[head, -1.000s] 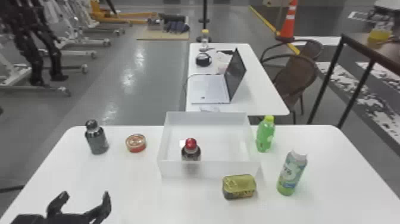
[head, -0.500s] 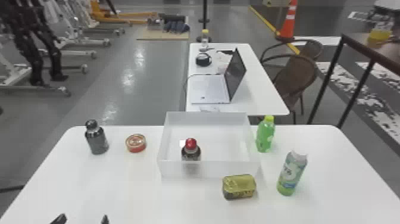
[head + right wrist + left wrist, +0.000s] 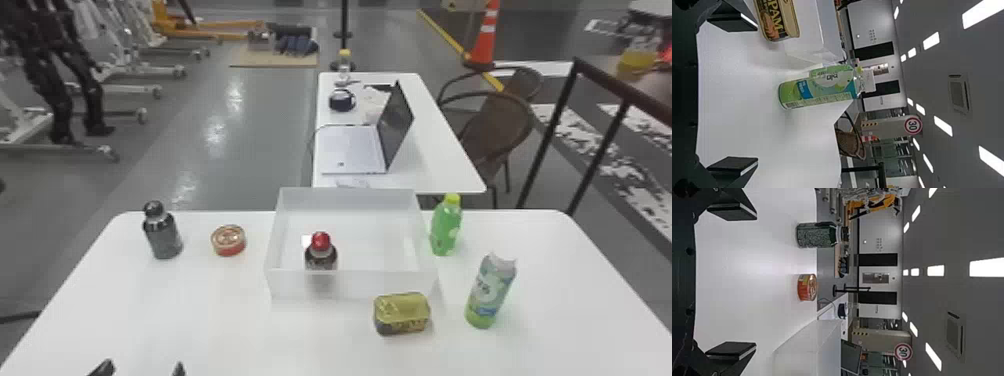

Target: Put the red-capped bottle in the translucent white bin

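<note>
At the white table (image 3: pixel 225 320), left hand (image 3: pixel 143 369) and right hand (image 3: pixel 757 94) both gape wide, empty.

The bin (image 3: pixel 295 287) stands on the worktop (image 3: pixel 300 340), the inner bottle (image 3: pixel 321 252) upright in its front left part. Left of it sits a can (image 3: pixel 228 240), then the leftmost bottle (image 3: pixel 162 237). Just right of the bin stands one bottle (image 3: pixel 445 227); farther right and nearer, another bottle (image 3: pixel 490 295). A tin (image 3: pixel 401 314) lies before its front right corner. Behind, a laptop (image 3: pixel 350 150) rests on a second table (image 3: pixel 432 162).
</note>
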Controlling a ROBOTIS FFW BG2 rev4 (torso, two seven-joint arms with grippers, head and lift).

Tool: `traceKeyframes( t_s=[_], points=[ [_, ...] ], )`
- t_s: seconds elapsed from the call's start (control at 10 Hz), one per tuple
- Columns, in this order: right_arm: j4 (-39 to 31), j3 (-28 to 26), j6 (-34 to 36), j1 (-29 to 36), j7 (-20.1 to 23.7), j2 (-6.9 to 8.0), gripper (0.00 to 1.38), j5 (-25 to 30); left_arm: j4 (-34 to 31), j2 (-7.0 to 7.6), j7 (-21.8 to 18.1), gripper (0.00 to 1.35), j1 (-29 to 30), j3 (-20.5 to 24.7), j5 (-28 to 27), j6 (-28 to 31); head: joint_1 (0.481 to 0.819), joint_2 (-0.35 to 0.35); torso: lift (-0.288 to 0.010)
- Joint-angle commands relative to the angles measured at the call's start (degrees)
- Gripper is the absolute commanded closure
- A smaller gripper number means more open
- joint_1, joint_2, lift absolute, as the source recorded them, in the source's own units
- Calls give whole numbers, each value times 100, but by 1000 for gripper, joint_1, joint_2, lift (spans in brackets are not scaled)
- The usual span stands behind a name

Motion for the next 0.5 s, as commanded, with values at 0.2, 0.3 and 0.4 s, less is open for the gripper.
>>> traceKeyframes(
  t_s=[0.2, 0.3, 0.4],
  points=[
    [-147, -112, 44, 59, 0, 5, 94, 259, 107, -15, 2, 137, -46, -9, 27, -169, 549, 0, -100],
    [-173, -121, 79, 77, 0, 5, 94, 285, 142, -15, 2, 137, -55, 0, 44, -222, 549, 0, -100],
    [-173, -121, 106, 77, 9, 5, 94, 285, 168, -15, 2, 137, -73, 0, 62, -239, 549, 0, -100]
  ],
)
